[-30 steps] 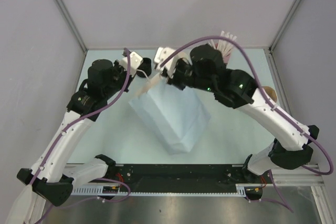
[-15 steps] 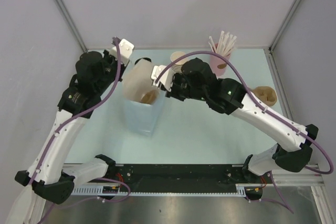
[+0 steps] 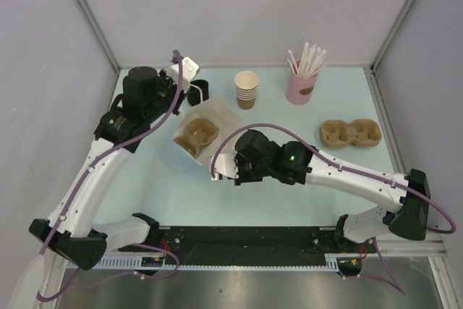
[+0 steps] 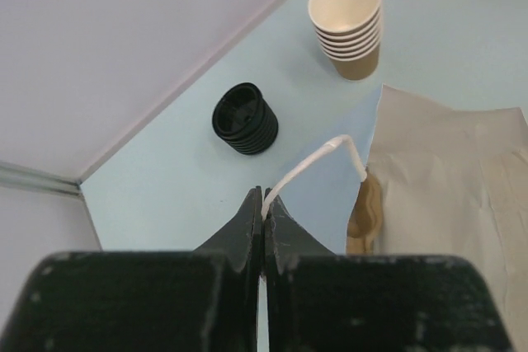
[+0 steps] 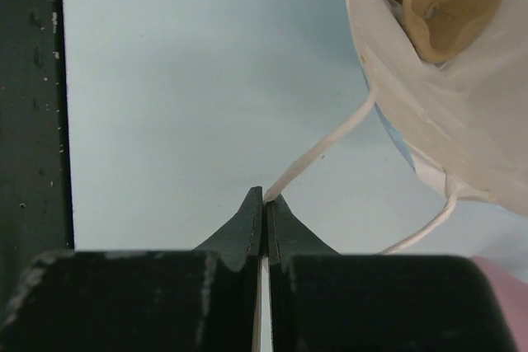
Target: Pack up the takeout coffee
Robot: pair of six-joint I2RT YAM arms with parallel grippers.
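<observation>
Swung down toward lower centre, the right gripper (image 5: 265, 198) is pinched shut on one cord handle (image 5: 323, 147) of the white paper bag (image 3: 221, 117). At upper left, the left gripper (image 4: 264, 206) clamps the other handle (image 4: 307, 164). A brown cup carrier (image 3: 195, 135) lies inside; the takeout coffee cannot be made out.

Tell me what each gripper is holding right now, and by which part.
Both hold the paper bag by its white cord handles: the left gripper pinches one handle, the right gripper pinches the other.
</observation>
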